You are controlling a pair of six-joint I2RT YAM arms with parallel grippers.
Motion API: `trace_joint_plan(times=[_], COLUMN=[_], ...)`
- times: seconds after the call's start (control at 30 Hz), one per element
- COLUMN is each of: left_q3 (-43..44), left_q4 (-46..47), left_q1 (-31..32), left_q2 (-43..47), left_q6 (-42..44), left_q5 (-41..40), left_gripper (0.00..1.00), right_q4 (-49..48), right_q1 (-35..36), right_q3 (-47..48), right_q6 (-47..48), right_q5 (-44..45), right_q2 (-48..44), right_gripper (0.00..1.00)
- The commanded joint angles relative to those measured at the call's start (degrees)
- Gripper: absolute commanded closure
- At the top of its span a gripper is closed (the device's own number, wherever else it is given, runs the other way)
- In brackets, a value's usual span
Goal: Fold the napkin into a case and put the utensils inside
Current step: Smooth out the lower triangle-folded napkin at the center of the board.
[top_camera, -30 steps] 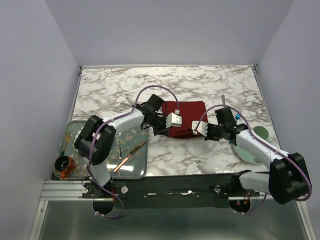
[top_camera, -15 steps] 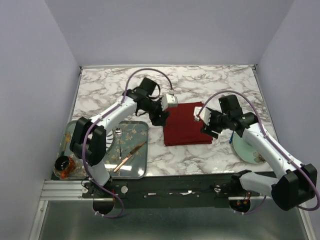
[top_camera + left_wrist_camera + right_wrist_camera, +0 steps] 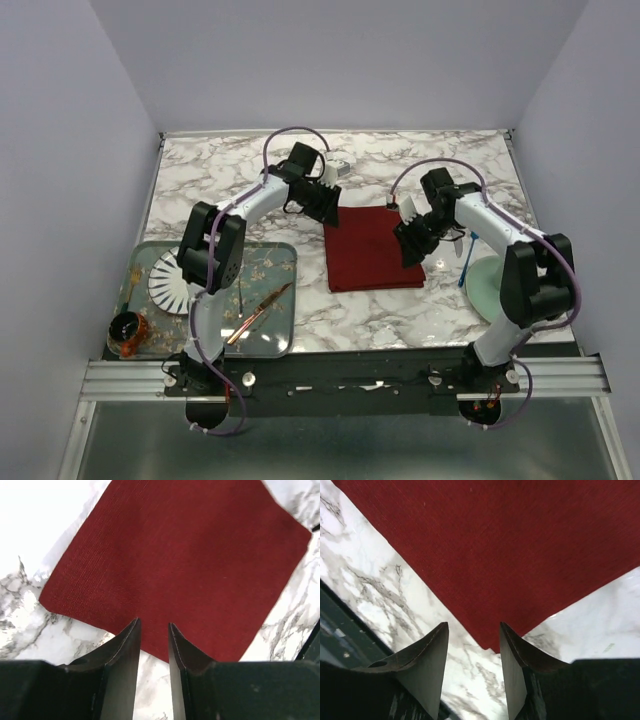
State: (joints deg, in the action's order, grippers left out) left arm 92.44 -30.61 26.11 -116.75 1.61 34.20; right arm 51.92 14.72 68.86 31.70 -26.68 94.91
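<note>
Lying flat near the middle of the marble table (image 3: 220, 190): the napkin (image 3: 372, 255), maroon, spreading out as a smooth near-square.

Left pincer (image 3: 327, 213): hanging at the napkin's far left corner. In the left wrist view its fingers (image 3: 122, 655) are standing a narrow gap apart and gripping nothing, with the napkin's edge showing in the gap.

Right pincer (image 3: 410, 255): reaching over the napkin's right side. In the right wrist view its fingers (image 3: 427, 655) are standing wider apart and empty, with a cloth corner showing between them against the marble. Neither pincer is touching the cloth.

Fork (image 3: 468, 262), blue-handled: lying on the table just right of the napkin, by the left rim of a pale green plate (image 3: 495, 290).

Tray (image 3: 282, 338), near left: carrying a copper-coloured knife (image 3: 258, 312) and a white ribbed plate (image 3: 172, 282), with a small dark jar (image 3: 127, 332) sitting at its near left corner.
</note>
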Motion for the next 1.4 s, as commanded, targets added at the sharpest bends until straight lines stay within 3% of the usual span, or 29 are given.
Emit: trace_joint_plan(times=[0.0,0.17,0.33,0.47,0.53,0.7,0.87,1.37], left_q3=[0.6,0.9,-5.4,-9.8,-13.9,-19.7,-24.7,-25.8], left_q4=[0.5,-5.4,-6.8,-3.2,0.4,0.5,3.1,3.5], left_q1=[0.3,0.2,0.2,0.3,0.9,7.4,15.2,16.3], left_q2=[-3.3,-6.7,-1.9,6.1,13.0,19.2,20.3,16.6], left_q6=[-5.7,-3.3,0.8,5.8,8.5,17.6,21.6,21.8], left_q5=[-3.4,-5.2,-5.0,-4.7,-4.0,-6.1,-10.6,-12.3], left_gripper=[0.65,0.72,0.76,0.63,0.5,0.4,0.37,0.37], right_q4=[5.6,4.9,7.9,10.6,11.7,12.2,9.5,7.7], right_q1=[-0.2,-0.3,-0.3,-2.7,-4.5,-10.7,-12.7,-12.9], right_q3=[0.4,3.0,8.7,8.7,7.0,3.4,3.6,4.4], right_q6=[-5.9,-7.1,-6.0,-9.4,-11.0,-13.0,-17.3,-22.3], right_q5=[-1.7,1.5,1.0,-5.7,-7.5,-5.0,-3.2,-3.7], right_q2=[5.8,12.1,15.0,8.3,5.9,5.1,7.7,15.6], right_gripper=[0.48,0.5,0.5,0.45,0.42,0.4,0.4,0.44])
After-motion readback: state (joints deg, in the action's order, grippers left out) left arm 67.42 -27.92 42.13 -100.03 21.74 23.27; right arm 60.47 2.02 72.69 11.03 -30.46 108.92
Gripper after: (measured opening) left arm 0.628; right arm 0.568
